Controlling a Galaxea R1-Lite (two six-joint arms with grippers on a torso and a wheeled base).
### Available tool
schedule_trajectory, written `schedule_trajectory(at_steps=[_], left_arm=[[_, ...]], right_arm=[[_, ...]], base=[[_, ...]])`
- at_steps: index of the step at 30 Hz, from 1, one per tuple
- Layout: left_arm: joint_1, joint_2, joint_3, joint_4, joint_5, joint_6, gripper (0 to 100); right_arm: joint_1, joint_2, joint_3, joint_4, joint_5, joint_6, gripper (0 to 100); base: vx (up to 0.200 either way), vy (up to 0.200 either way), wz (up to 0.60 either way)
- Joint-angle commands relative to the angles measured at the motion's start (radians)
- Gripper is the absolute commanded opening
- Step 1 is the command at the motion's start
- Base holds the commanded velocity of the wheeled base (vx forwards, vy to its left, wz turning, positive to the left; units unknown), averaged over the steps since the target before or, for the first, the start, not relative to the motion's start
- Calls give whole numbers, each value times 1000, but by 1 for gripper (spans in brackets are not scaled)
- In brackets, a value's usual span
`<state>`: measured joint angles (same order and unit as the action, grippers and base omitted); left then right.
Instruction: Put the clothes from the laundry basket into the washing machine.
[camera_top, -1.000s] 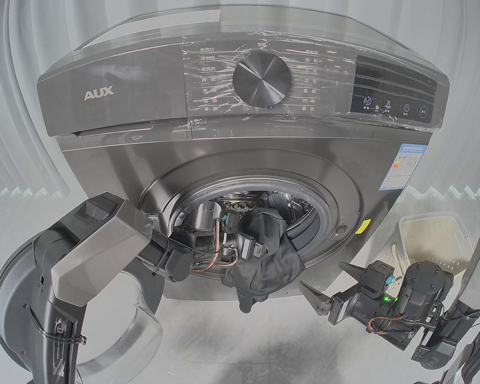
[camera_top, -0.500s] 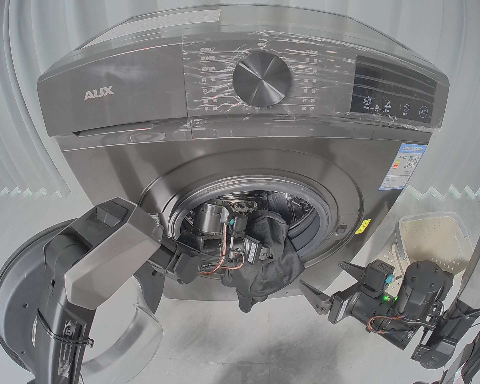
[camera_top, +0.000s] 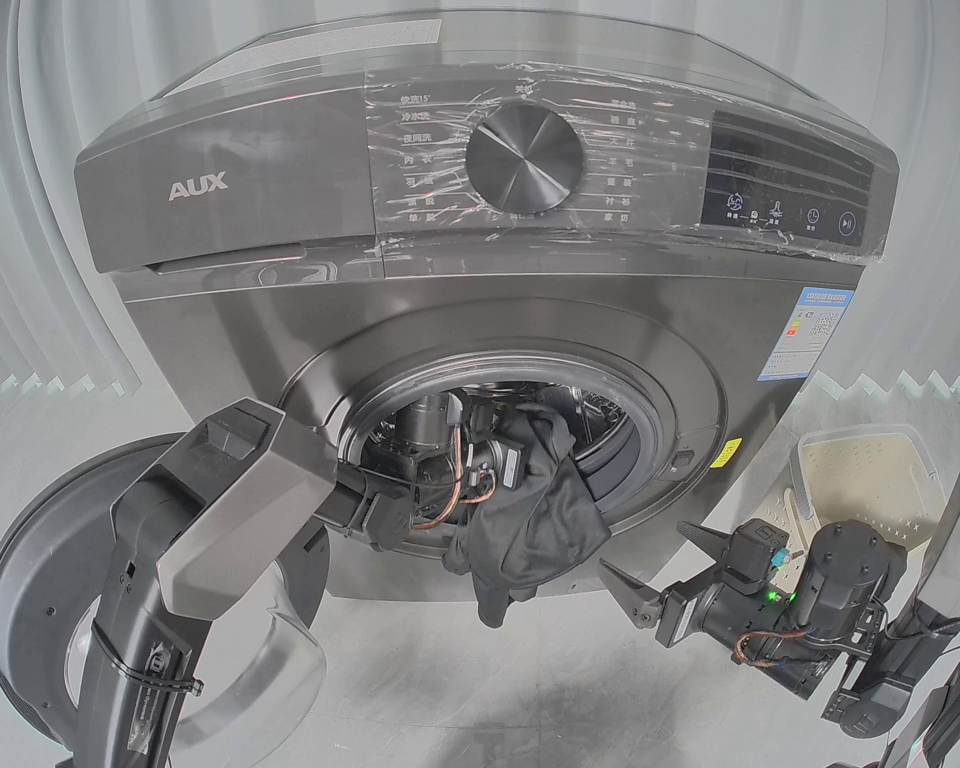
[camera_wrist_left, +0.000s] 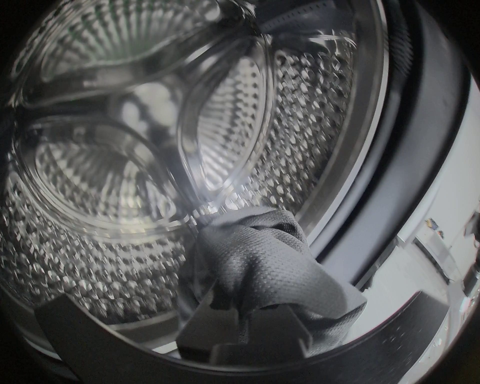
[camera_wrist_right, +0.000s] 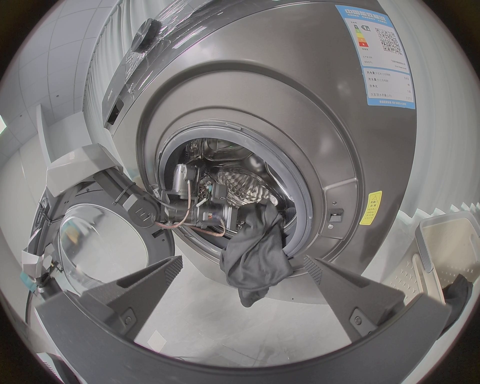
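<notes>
The washing machine stands with its round opening uncovered. My left arm's wrist is inside the opening. In the left wrist view my left gripper is shut on a dark grey garment just inside the steel drum. The garment drapes over the lower lip of the opening, and its tail hangs down the machine's front. My right gripper is held open and holds nothing, low to the right of the opening. The cream laundry basket is behind it.
The machine's door is swung open at the lower left, beside my left arm. Pale floor lies in front of the machine. White curtains hang behind. A dark piece shows at the basket's edge.
My left arm has pushed deeper and higher into the drum, drawing the garment's upper part in with it. The garment's tail still hangs outside. The right arm has not moved.
</notes>
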<state>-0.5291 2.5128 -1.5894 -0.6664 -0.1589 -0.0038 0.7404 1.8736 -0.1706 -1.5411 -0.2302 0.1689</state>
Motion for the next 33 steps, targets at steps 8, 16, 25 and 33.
schedule_trajectory(at_steps=[8, 16, 25, 33], left_arm=[[54, 189, -411, -42, 183, -25, 0], [54, 189, -400, -45, 185, -27, 100], [26, 90, -239, -30, 160, -77, 100], [-9, -86, 65, 37, 15, -104, 100]], right_arm=[[2, 1, -1, -1, -1, 0, 100], [0, 1, 0, 1, -1, 1, 100], [0, 1, 2, -1, -1, 1, 100], [2, 1, 2, 1, -1, 1, 100]], base=[[0, 0, 0], [0, 0, 0], [0, 0, 0], [0, 0, 0]])
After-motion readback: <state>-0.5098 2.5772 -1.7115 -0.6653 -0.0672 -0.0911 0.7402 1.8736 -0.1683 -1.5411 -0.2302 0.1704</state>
